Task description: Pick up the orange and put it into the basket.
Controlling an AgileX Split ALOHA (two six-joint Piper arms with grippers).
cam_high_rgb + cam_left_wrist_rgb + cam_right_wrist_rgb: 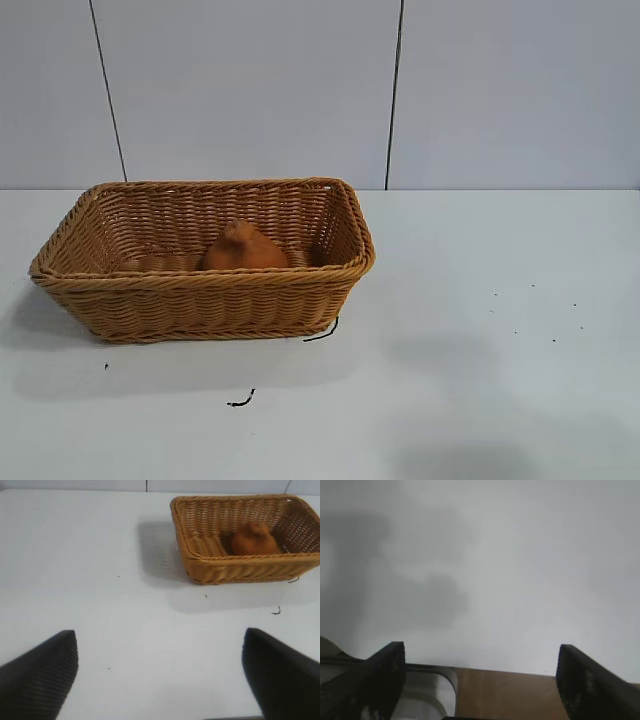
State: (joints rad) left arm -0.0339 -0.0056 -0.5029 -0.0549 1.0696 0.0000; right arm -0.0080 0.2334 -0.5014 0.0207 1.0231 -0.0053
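The dull orange-brown orange (244, 248) lies inside the tan wicker basket (200, 300) at the left of the white table, resting on the basket floor near the middle. Both also show in the left wrist view, the orange (253, 540) inside the basket (235, 567), far from the gripper. My left gripper (160, 665) is open and empty over bare table, well away from the basket. My right gripper (480, 672) is open and empty above the table's edge. Neither arm shows in the exterior view.
Small black scraps lie on the table in front of the basket (240, 401) and at its front right corner (322, 332). The white table (480, 330) stretches to the right of the basket. In the right wrist view a brown surface (505, 695) lies beyond the table's edge.
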